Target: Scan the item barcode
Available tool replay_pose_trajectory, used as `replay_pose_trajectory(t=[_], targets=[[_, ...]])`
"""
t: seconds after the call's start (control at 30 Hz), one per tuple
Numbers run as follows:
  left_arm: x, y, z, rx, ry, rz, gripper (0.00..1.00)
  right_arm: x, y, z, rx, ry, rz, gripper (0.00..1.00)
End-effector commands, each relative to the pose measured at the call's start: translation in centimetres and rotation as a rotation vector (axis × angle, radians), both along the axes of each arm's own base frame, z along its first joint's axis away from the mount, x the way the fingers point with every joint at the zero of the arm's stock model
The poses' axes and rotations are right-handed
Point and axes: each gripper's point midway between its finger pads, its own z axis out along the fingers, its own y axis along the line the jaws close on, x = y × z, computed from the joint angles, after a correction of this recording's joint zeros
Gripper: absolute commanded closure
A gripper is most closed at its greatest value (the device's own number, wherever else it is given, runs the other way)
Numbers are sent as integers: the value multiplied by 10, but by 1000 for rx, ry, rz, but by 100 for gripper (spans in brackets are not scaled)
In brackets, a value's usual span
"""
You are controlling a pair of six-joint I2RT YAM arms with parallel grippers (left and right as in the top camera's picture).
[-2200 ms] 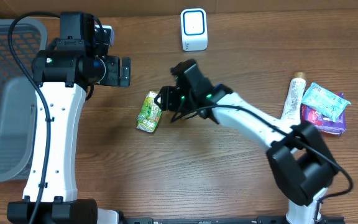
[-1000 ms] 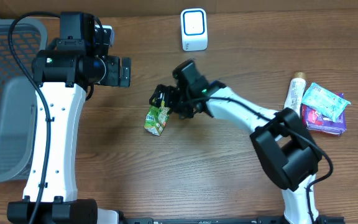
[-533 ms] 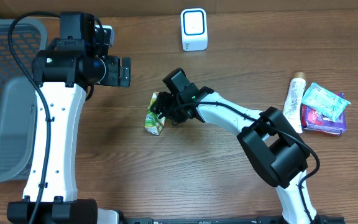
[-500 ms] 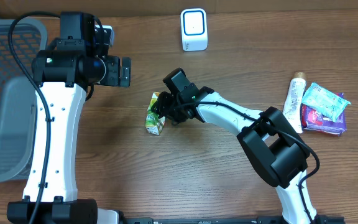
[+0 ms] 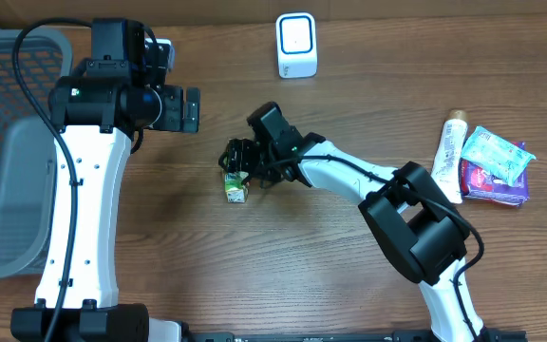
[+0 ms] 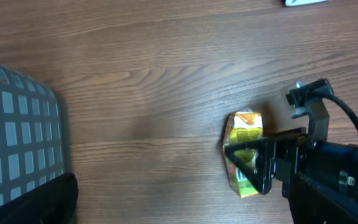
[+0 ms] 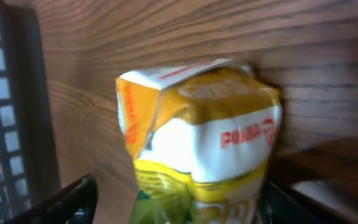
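Grey plastic mesh basket (image 5: 3,142) sits at the far left. Next to it the left gripper (image 5: 186,109) hangs above the brown wooden table (image 5: 283,266), its fingers spread wide with nothing between them. Near mid-table sits the small yellow-and-green juice carton (image 5: 235,188), straddled by the right gripper (image 5: 235,160), whose fingers are released, one standing clear of the carton. Further back stands a white box-shaped scanner (image 5: 296,45). A pale tube (image 5: 449,147) and a teal packet (image 5: 497,154) lie at the far right.

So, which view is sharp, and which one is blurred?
Overhead view: even light, everything sharp. Left wrist view: the grain of the table is crisp, with no glare. Right wrist view: the carton is very near and slightly soft, and the right fingers are dark blurs at the bottom corners.
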Motion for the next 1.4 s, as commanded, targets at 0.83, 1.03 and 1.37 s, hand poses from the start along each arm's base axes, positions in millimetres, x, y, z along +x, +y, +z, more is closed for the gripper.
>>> replay_pose_trajectory(t=[0.83,1.03,1.37], targets=[[2,-5,8,2,-22,-32,0,-1,-1,13,31,-107,158,94],[2,-5,8,2,-22,-32,0,-6,-2,49,49,-179,224,75],[2,-5,8,2,-22,-32,0,-4,-20,95,217,-157,297,96]])
